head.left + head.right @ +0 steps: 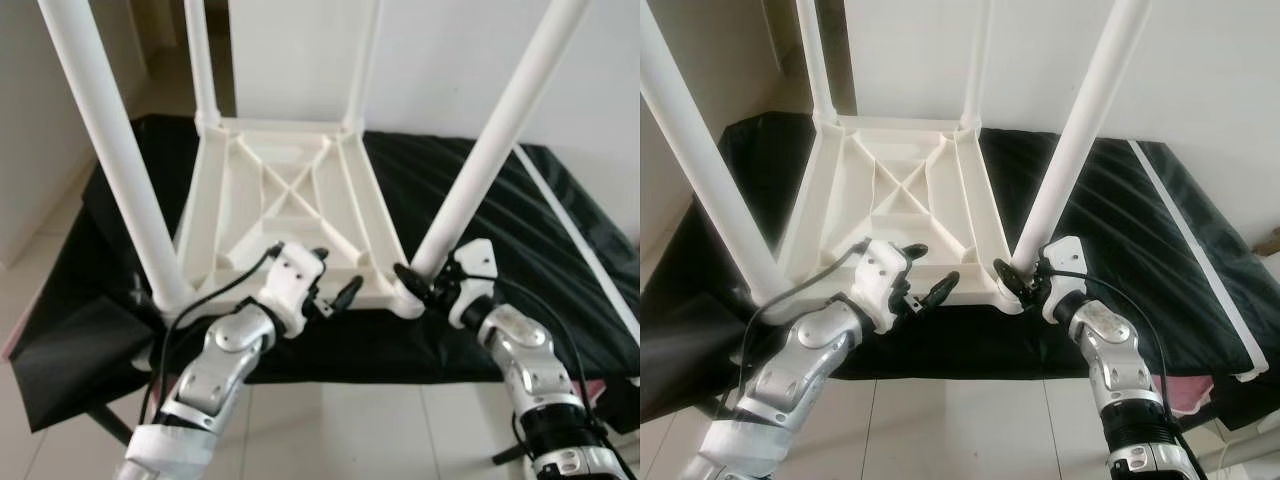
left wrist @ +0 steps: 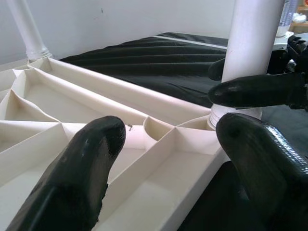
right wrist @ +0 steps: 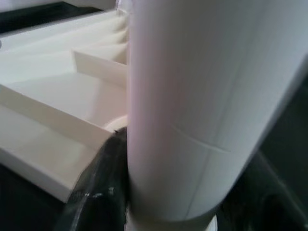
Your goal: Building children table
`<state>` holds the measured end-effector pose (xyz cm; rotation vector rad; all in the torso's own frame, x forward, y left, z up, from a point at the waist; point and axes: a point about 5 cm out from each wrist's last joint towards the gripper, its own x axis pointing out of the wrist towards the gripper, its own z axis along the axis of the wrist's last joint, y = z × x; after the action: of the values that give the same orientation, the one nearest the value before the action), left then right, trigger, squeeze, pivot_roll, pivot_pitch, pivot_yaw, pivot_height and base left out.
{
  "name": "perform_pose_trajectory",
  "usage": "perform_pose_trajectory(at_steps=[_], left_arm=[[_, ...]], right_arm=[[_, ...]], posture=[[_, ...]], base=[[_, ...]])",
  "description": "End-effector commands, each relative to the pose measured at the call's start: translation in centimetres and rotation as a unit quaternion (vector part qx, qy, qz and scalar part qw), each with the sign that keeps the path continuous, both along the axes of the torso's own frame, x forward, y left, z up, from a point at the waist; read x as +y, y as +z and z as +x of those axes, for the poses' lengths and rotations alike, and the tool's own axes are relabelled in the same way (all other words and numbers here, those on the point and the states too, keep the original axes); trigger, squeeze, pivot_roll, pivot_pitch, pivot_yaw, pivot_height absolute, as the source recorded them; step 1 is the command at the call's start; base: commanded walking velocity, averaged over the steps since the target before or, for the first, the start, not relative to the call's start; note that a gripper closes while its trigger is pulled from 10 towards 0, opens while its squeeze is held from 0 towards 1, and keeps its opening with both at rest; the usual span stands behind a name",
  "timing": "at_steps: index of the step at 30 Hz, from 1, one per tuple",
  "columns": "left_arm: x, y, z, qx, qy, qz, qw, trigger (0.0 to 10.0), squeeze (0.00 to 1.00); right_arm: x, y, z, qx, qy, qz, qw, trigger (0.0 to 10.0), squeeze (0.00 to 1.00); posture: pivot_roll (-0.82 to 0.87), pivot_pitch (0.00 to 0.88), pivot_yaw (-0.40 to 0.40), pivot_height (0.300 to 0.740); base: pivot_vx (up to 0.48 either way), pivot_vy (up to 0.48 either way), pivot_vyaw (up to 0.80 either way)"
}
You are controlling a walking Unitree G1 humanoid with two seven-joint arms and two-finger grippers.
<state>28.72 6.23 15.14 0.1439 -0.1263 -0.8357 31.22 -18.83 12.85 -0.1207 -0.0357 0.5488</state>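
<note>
**Right wrist view: hand on near-right leg, seating it in the corner socket**

Right wrist view: right hand (image 1: 418, 283) has its black fingers (image 3: 98, 185) clamped round the base of the near-right leg (image 1: 497, 135), just above the socket collar. Low grip looks deliberate: probably steadies the leg where it enters the corner, so it can be pushed or twisted home.

Left hand (image 1: 335, 290), centre-bottom of the left eye frame, fingers spread wide, holding nothing. It hovers at the near edge of the tabletop (image 1: 290, 205), one finger (image 2: 72, 178) over the ribbed underside, the other outside the rim. Likely about to pin the top so it won't shift.

Tabletop lies upside down, ribs up, in mid-frame on a black cloth (image 1: 500, 190) covering the bench; that orientation exposes the sockets. Four white legs stand in the corners: near-left leg (image 1: 115, 145) at frame left, two far ones at the top. Can't tell whether any is fully seated.

White strip (image 1: 575, 235) lies on the cloth at right.
</note>
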Motion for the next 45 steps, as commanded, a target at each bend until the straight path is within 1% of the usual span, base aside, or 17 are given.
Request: perform_pose_trajectory(at_steps=[1,3,4,7,8,17,19,21,24,26,27,30,31,32,33,35,45], left_arm=[[-0.7,0.0,-0.6,0.001,-0.077,0.015,0.997,10.0,0.00],[-0.6,0.0,-0.6,0.000,-0.074,0.015,0.997,10.0,0.00],[-0.7,0.1,-0.7,0.000,-0.074,0.014,0.997,10.0,0.00],[-0.7,0.1,-0.7,0.000,-0.075,0.014,0.997,10.0,0.00],[-0.6,0.1,-0.7,-0.001,-0.074,0.014,0.997,10.0,0.00],[-0.3,0.1,-0.5,0.000,-0.057,0.007,0.998,10.0,0.00],[-0.3,0.1,-0.5,0.001,-0.054,0.003,0.999,10.0,0.00],[-0.3,-0.1,-0.3,0.003,-0.033,0.000,0.999,10.0,0.00],[-0.2,-0.2,-0.1,0.006,-0.022,0.000,1.000,10.0,0.00],[-0.2,-0.4,0.1,0.007,-0.011,0.004,1.000,10.0,0.00],[-0.2,-0.6,0.1,0.010,-0.003,0.005,1.000,10.0,0.00],[-0.2,-0.6,0.1,0.010,-0.003,0.005,1.000,10.0,0.00],[-0.2,-0.7,0.1,0.012,0.000,0.006,1.000,10.0,0.00],[-0.2,-0.7,0.1,0.012,0.000,0.006,1.000,10.0,0.00],[-0.2,-0.7,0.1,0.013,0.002,0.006,1.000,10.0,0.00],[-0.3,-0.7,0.1,0.014,0.001,0.005,1.000,10.0,0.00],[-0.2,-0.5,0.2,0.010,0.003,0.005,1.000,10.0,0.00]], right_arm=[[-0.5,-0.5,-0.2,0.009,0.007,-0.019,1.000,0.0,0.00],[-0.6,-0.7,-0.3,0.014,0.009,-0.018,1.000,0.0,0.00],[-0.5,-1.0,-0.4,0.024,0.009,-0.011,1.000,1.9,0.00],[-0.5,-1.1,-0.4,0.026,0.009,-0.009,1.000,1.9,0.00],[-0.3,-1.2,-0.5,0.029,0.005,0.003,1.000,10.0,0.00],[0.8,-1.0,-0.9,0.019,-0.031,0.048,0.998,10.0,0.00],[1.1,-1.0,-1.0,0.016,-0.050,0.049,0.997,10.0,0.00],[2.2,-1.3,-1.3,0.012,-0.107,0.060,0.992,10.0,0.00],[2.7,-1.5,-1.5,0.014,-0.132,0.065,0.989,10.0,0.00],[3.0,-1.6,-1.7,0.010,-0.160,0.073,0.984,10.0,0.00],[2.9,-1.8,-1.8,0.010,-0.203,0.080,0.976,10.0,0.00],[2.9,-1.8,-1.8,0.010,-0.203,0.080,0.976,10.0,0.00],[2.7,-2.0,-1.9,0.013,-0.254,0.091,0.963,10.0,0.00],[2.7,-2.0,-1.9,0.013,-0.254,0.091,0.963,10.0,0.00],[2.8,-2.2,-1.9,0.011,-0.289,0.096,0.953,10.0,0.00],[3.0,-2.3,-2.0,0.013,-0.308,0.100,0.946,10.0,0.00],[3.8,-2.1,-2.2,0.017,-0.324,0.103,0.940,10.0,0.00]], posture=[[0.00,0.000,-0.056,0.740],[0.00,0.000,-0.054,0.740],[0.00,0.000,-0.055,0.740],[0.00,0.000,-0.055,0.740],[0.00,0.000,-0.060,0.740],[-0.01,0.000,-0.072,0.740],[-0.01,0.000,-0.075,0.740],[-0.01,0.000,-0.079,0.740],[-0.01,0.000,-0.081,0.740],[-0.01,0.000,-0.080,0.740],[-0.01,0.000,-0.082,0.740],[-0.01,0.000,-0.082,0.740],[-0.01,0.000,-0.083,0.740],[-0.01,0.000,-0.083,0.740],[-0.01,0.000,-0.082,0.740],[-0.01,0.000,-0.078,0.740],[0.00,0.000,-0.081,0.740]], base=[[0.000,0.000,0.00],[0.000,0.000,0.00],[0.000,0.000,0.00],[0.000,0.000,0.00],[0.000,0.000,0.00],[0.000,0.000,0.00],[0.000,0.000,0.00],[0.000,0.000,0.00],[0.000,0.000,0.00],[0.000,0.000,0.00],[0.000,0.000,0.00],[0.000,0.000,0.00],[0.000,0.000,0.00],[0.000,0.000,0.00],[0.000,0.000,0.00],[0.000,0.000,0.00],[0.000,0.000,0.00]])
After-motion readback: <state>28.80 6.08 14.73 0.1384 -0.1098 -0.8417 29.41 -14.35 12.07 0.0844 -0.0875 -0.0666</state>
